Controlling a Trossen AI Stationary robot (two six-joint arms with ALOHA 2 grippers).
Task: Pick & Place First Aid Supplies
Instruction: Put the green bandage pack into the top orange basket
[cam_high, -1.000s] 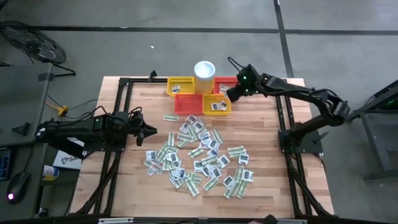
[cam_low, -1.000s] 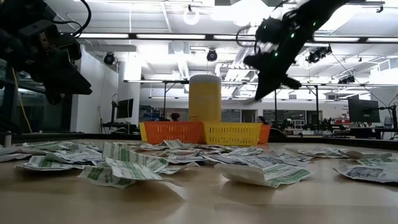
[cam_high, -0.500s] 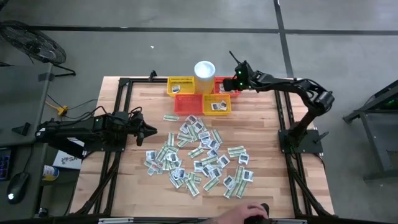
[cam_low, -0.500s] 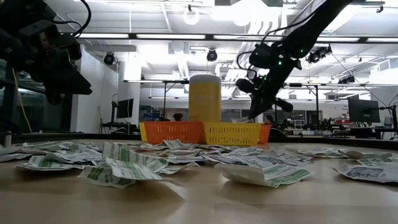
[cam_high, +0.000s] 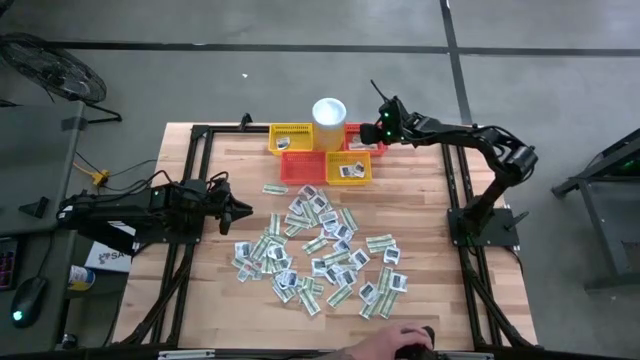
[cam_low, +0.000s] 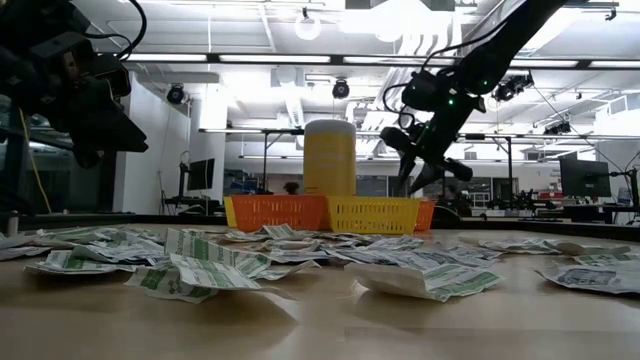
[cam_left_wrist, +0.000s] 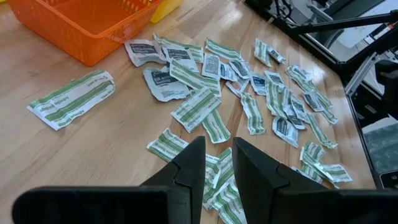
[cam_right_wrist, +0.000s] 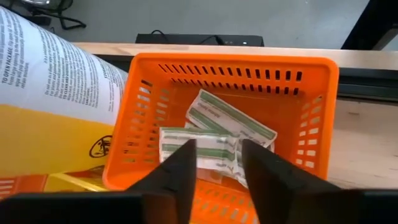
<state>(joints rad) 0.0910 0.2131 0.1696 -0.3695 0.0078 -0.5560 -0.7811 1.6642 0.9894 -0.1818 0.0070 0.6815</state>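
A hand (cam_high: 385, 345) shows at the table's near edge. On the bare wooden table (cam_high: 420, 210), dozens of first aid supplies (cam_high: 320, 250) lie scattered loose across the middle: small flat sachets, white, grey and pale green with dark print, some overlapping. One longer green-striped packet (cam_left_wrist: 71, 98) lies apart, nearer the baskets. The left gripper (cam_left_wrist: 217, 163) hovers at the left side, well clear of the pile, its fingers a narrow gap apart and holding nothing. Four mesh baskets stand at the far edge: two yellow baskets (cam_high: 290, 138) and two orange; beside them one large yellow-and-white canister (cam_high: 329, 112). The right gripper (cam_right_wrist: 217, 163) hangs over the far right orange basket (cam_right_wrist: 320, 93), fingers parted and empty, with two packets lying inside it below. Beyond the table is a lit workshop with ceiling lamps (cam_low: 308, 25).
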